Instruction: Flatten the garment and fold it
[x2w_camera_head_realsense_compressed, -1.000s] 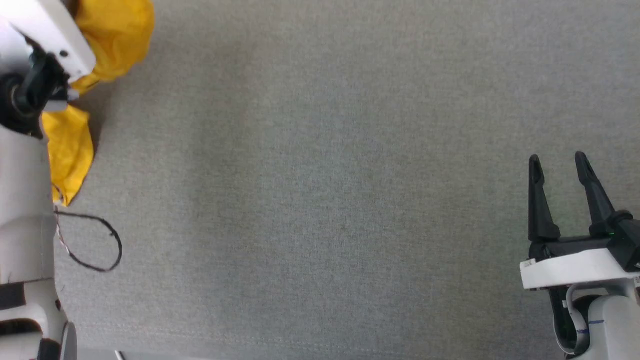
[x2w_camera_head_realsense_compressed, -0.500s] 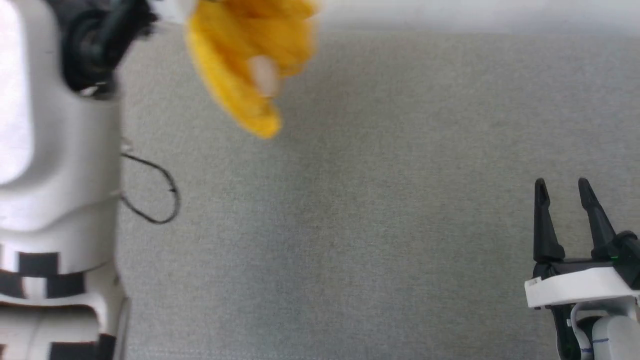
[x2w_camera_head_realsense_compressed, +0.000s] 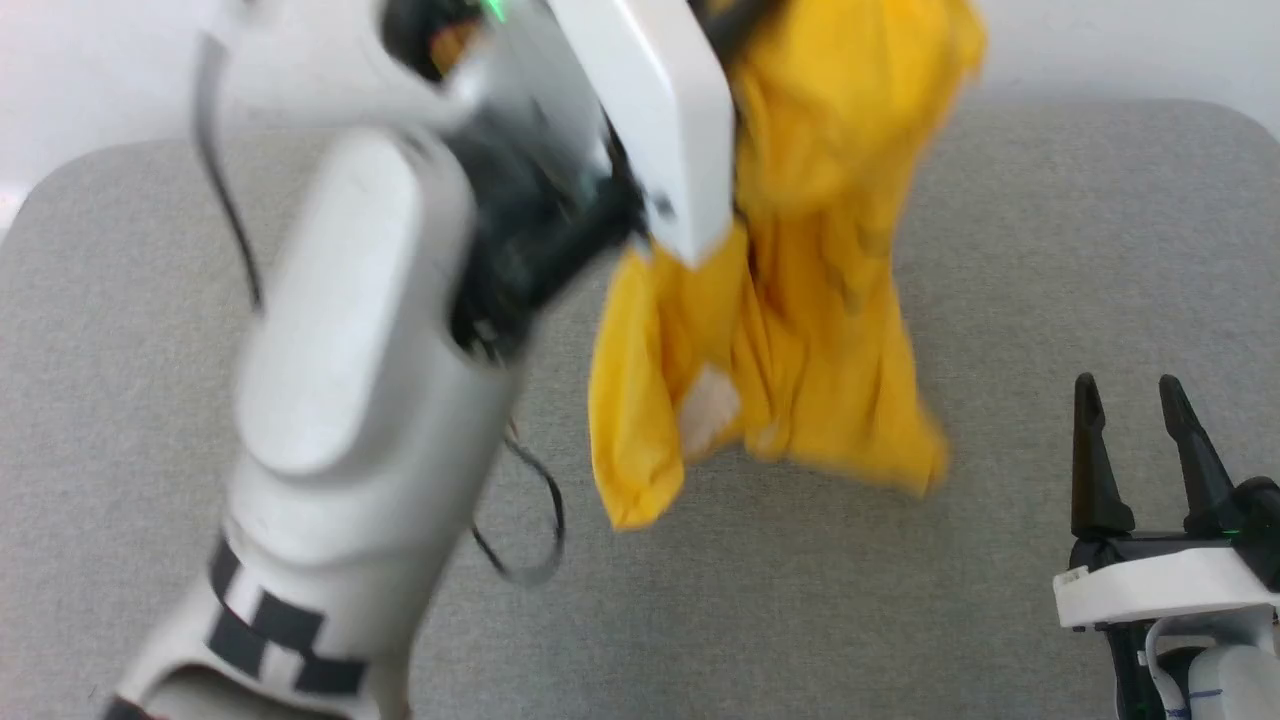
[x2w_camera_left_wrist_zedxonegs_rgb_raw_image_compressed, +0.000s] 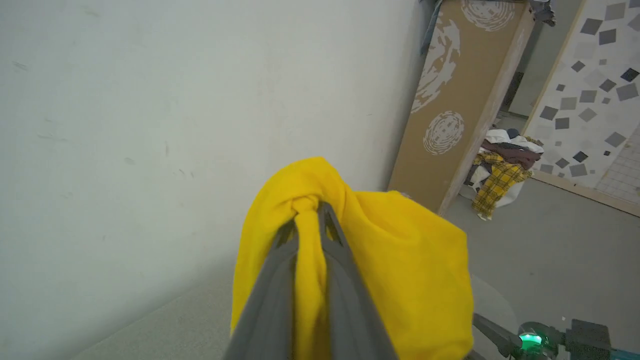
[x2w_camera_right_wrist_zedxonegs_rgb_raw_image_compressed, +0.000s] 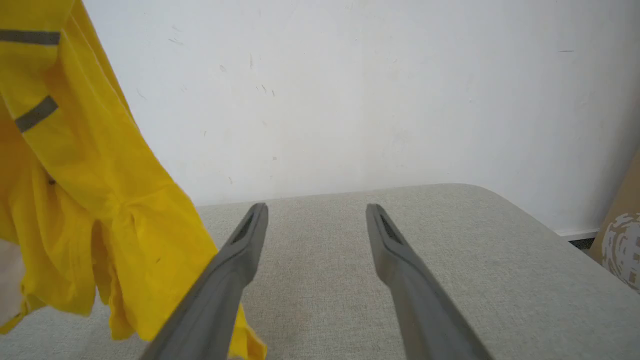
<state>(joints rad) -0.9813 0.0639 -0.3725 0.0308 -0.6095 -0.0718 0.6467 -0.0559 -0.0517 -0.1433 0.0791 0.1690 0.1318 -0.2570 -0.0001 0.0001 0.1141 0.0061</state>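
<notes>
The garment (x2w_camera_head_realsense_compressed: 800, 320), a bright yellow wrinkly T-shirt, hangs in the air over the grey padded table (x2w_camera_head_realsense_compressed: 1050, 250), bunched, with a white patch near its lower edge. My left gripper (x2w_camera_left_wrist_zedxonegs_rgb_raw_image_compressed: 310, 210) is shut on a pinched fold of the garment (x2w_camera_left_wrist_zedxonegs_rgb_raw_image_compressed: 400, 270), held high at the top of the head view. The raised left arm (x2w_camera_head_realsense_compressed: 360, 380) crosses the left half of that view. My right gripper (x2w_camera_head_realsense_compressed: 1130, 400) stands open and empty at the lower right, above the table. In the right wrist view the garment (x2w_camera_right_wrist_zedxonegs_rgb_raw_image_compressed: 100, 190) hangs to the left of the open fingers (x2w_camera_right_wrist_zedxonegs_rgb_raw_image_compressed: 240, 250).
A white wall (x2w_camera_right_wrist_zedxonegs_rgb_raw_image_compressed: 350, 90) rises behind the table's far edge. A loose black cable (x2w_camera_head_realsense_compressed: 540, 530) hangs from the left arm. In the left wrist view a brown board (x2w_camera_left_wrist_zedxonegs_rgb_raw_image_compressed: 460, 100) leans against the wall beside a pile of clothes (x2w_camera_left_wrist_zedxonegs_rgb_raw_image_compressed: 500, 170) on the floor.
The head camera has tilted up, bringing the table's far edge and wall into view. My left arm has swung the garment from the left toward the middle and lifted it. The right gripper stays open.
</notes>
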